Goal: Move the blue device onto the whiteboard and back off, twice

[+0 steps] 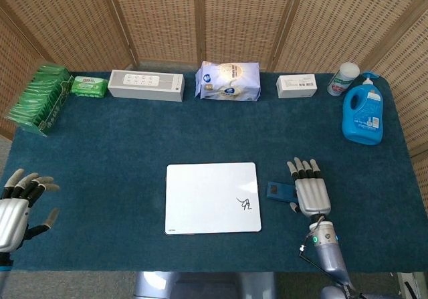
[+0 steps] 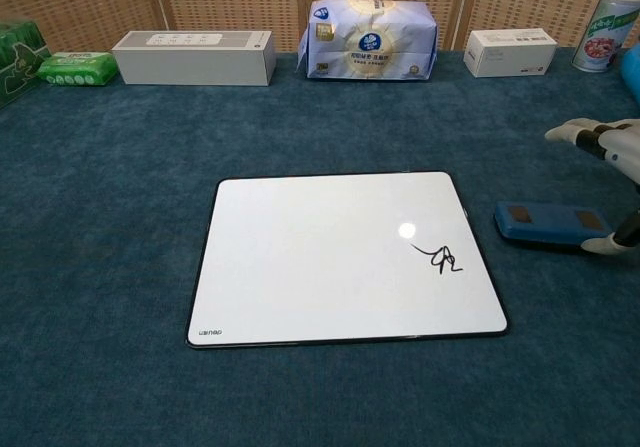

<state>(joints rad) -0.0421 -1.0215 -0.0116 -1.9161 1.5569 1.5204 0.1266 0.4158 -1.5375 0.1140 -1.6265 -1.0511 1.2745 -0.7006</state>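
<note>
The blue device (image 1: pixel 280 191) (image 2: pixel 549 224), a flat oblong with a dark patch on top, lies on the cloth just right of the whiteboard (image 1: pixel 212 198) (image 2: pixel 340 257). The whiteboard is white, with a small black scribble near its right edge. My right hand (image 1: pixel 310 189) (image 2: pixel 612 167) hovers flat and open to the right of the device, its thumb close to the device's right end; I cannot tell whether they touch. My left hand (image 1: pixel 20 205) is open at the table's near-left corner, holding nothing.
Along the back edge stand a green packet rack (image 1: pixel 40 98), a green wipes pack (image 1: pixel 88 85), a white long box (image 1: pixel 146 84), a tissue pack (image 1: pixel 228 81), a small white box (image 1: pixel 297 85), a canister (image 1: pixel 343 78) and a blue detergent bottle (image 1: pixel 364 115).
</note>
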